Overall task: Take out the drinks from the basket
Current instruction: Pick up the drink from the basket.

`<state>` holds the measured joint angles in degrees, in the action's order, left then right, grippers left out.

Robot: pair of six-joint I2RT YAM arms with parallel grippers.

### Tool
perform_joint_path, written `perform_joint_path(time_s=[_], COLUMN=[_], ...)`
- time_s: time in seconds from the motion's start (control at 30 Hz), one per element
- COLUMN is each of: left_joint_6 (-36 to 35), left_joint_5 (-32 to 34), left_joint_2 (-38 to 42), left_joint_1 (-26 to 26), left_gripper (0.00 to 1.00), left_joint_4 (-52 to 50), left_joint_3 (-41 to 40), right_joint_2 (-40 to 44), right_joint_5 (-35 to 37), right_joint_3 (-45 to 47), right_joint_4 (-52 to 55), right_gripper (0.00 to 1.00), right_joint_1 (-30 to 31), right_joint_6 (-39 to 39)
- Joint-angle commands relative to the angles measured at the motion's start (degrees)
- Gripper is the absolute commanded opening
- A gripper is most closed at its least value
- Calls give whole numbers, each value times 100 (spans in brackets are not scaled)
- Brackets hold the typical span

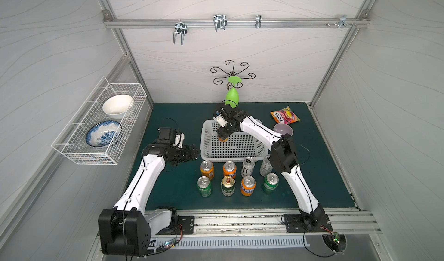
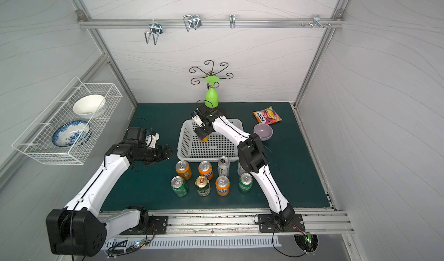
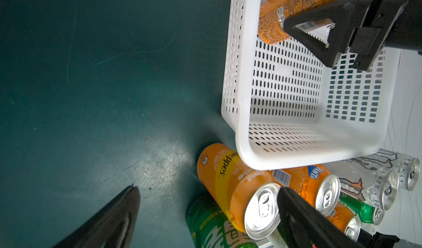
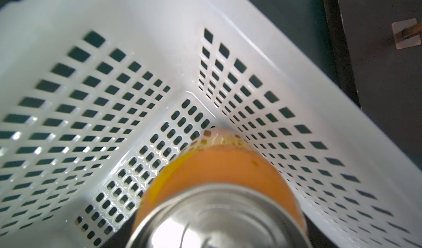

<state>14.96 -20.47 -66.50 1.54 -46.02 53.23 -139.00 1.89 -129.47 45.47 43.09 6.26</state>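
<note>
One orange can (image 1: 223, 139) (image 2: 203, 139) stands in the far left corner of the white basket (image 1: 206, 155) (image 2: 182, 151). My right gripper (image 1: 222, 133) (image 2: 201, 133) reaches down over it, jaws on either side. The left wrist view shows one of its black fingers (image 3: 306, 37) lying against the can (image 3: 294, 11). In the right wrist view the can (image 4: 219, 173) fills the lower middle and hides the fingers. Several cans stand on the mat in front of the basket, among them an orange one (image 1: 207, 168) and a silver one (image 1: 247, 166). My left gripper (image 1: 192, 153) (image 3: 209, 188) is open and empty, left of the basket.
A snack packet (image 1: 285, 115) and a purple bowl (image 1: 283, 130) lie right of the basket. A green cup (image 1: 232, 96) hangs on a wire stand behind it. A wire rack (image 1: 101, 125) with bowls is on the left wall.
</note>
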Motion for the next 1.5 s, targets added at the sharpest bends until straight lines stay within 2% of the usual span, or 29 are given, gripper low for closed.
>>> perform_joint_path(time_s=[0.0, 0.13, 0.6, 1.07, 1.27, 1.47], left_joint_6=[-87, -87, -90, -89, -82, -85], left_joint_5=[-97, -101, -166, -185, -182, -185], left_joint_2=[-12, -13, -1, 67, 92, 102], left_joint_1=[-30, -30, -30, -26, -30, -30], left_gripper=[98, 98, 98, 98, 98, 98], left_joint_4=[93, 93, 102, 113, 113, 115], left_joint_3=[196, 196, 198, 179, 179, 179], right_joint_2=[182, 499, 2055, 4502, 5639, 6761], right_joint_5=[75, 42, 416, 1271, 1588, 1572], right_joint_3=[-151, -93, 602, 2380, 3192, 4143], right_joint_4=[-13, -14, -14, 127, 486, 794], right_gripper=[65, 62, 61, 61, 61, 61], right_joint_1=[-30, 1, 365, 534, 278, -327], right_joint_6=[20, 14, 147, 108, -26, -334])
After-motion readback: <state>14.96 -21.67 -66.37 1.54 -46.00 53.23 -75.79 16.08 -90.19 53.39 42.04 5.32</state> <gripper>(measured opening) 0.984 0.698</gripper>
